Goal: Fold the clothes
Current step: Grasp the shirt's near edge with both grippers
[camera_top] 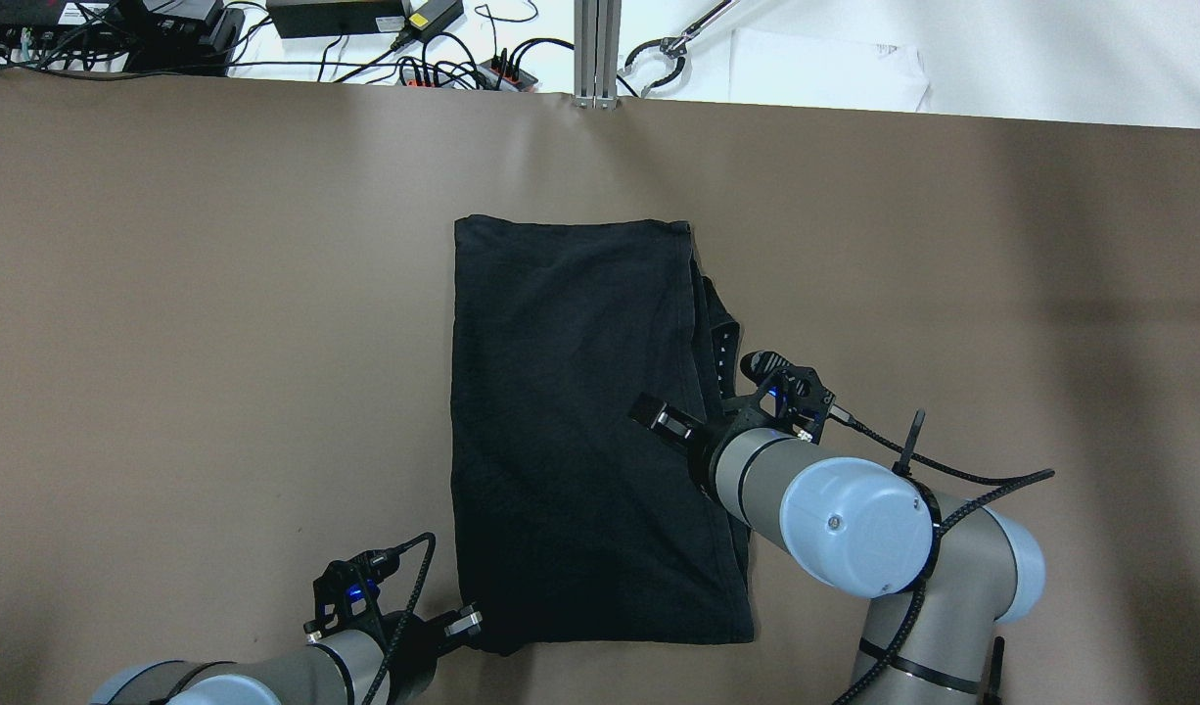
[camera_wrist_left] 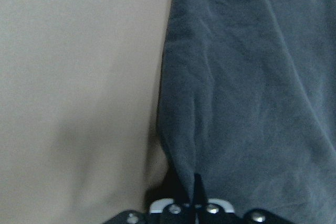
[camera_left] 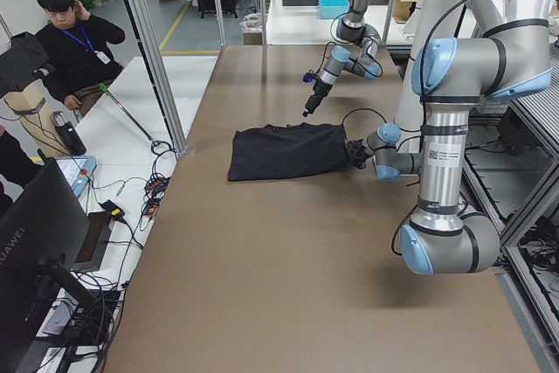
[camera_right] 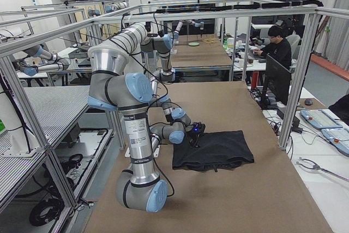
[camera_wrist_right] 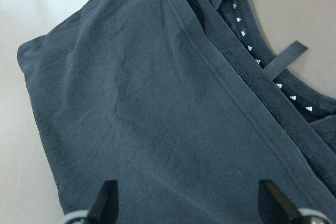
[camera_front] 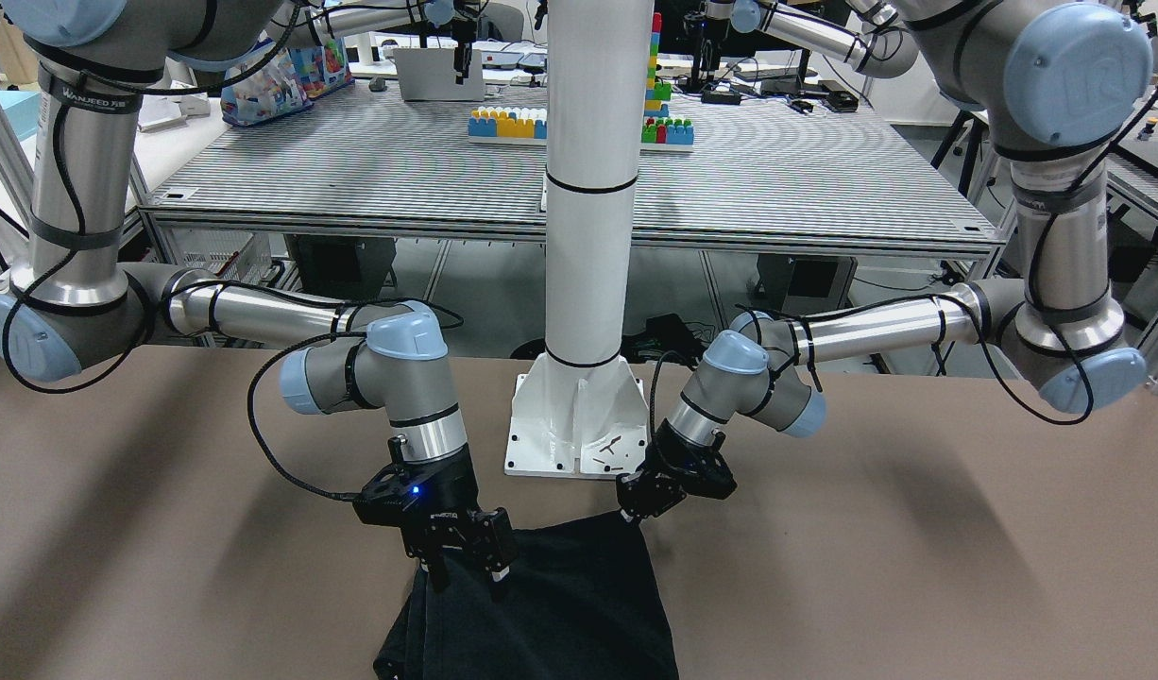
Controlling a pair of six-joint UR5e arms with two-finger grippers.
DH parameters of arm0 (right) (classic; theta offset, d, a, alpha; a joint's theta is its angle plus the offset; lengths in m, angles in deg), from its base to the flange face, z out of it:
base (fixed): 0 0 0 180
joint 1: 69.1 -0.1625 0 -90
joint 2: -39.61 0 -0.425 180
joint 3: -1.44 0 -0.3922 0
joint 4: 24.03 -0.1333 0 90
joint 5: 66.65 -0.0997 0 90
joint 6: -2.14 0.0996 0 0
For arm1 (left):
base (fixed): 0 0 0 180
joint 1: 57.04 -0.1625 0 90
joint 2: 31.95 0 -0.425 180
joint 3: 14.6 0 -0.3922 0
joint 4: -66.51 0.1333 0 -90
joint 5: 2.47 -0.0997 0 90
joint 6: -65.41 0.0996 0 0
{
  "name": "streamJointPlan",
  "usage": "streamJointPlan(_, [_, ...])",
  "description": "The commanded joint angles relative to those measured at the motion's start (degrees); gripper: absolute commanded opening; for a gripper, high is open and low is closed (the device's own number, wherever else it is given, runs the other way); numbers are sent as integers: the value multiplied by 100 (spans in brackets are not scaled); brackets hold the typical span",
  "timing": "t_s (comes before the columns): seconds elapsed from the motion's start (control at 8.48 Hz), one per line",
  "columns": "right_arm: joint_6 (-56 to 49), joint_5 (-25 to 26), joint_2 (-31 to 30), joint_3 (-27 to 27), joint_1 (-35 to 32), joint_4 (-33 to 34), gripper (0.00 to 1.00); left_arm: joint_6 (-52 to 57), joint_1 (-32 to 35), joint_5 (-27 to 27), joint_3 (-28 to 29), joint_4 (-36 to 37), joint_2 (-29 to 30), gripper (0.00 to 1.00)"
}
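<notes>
The black garment (camera_top: 580, 411) lay flat on the brown worktop (camera_top: 218, 343) as a tall, already doubled rectangle. Its near corner sat right at the left hand (camera_top: 473, 623), and its layered side edge ran directly under the right hand (camera_top: 710, 392). The left hand appeared clenched on that corner, a small ridge of cloth rising into its closed tips. The right hand was released, its two fingers (camera_wrist_right: 107, 200) spread wide well above the fabric and holding nothing. To do the next fold well, the right hand would probably need to come down and take every layer of the edge below it, not only the top sheet. Both hands would then lift to the same height and travel together, because cloth this limp would likely sag or drag askew. The fabric looked thin, matte and lightly creased, with a stitched hem (camera_wrist_right: 231, 85) running away from the right hand. Beyond the hem lay a row of small pale studs (camera_wrist_right: 257, 61) and a narrow strap (camera_wrist_right: 286, 57).
</notes>
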Motion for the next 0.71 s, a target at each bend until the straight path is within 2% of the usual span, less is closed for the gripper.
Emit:
streamJointPlan(0.0, [230,262,-239,-15,317,1,93,28,9,18,-289,12,-286,0])
streamJointPlan(0.24, [320,430,-616,-76,599,-8,91,99,-8,10,-254,30,-304,0])
streamJointPlan(0.35, [685,422,-931,-94,617,-77,91,99,-8,-8,-254,38,-304,0])
streamJointPlan(0.59, [1049,413,-1460,133,670,-1084,91,108,-34,-25,-227,65,-304,0])
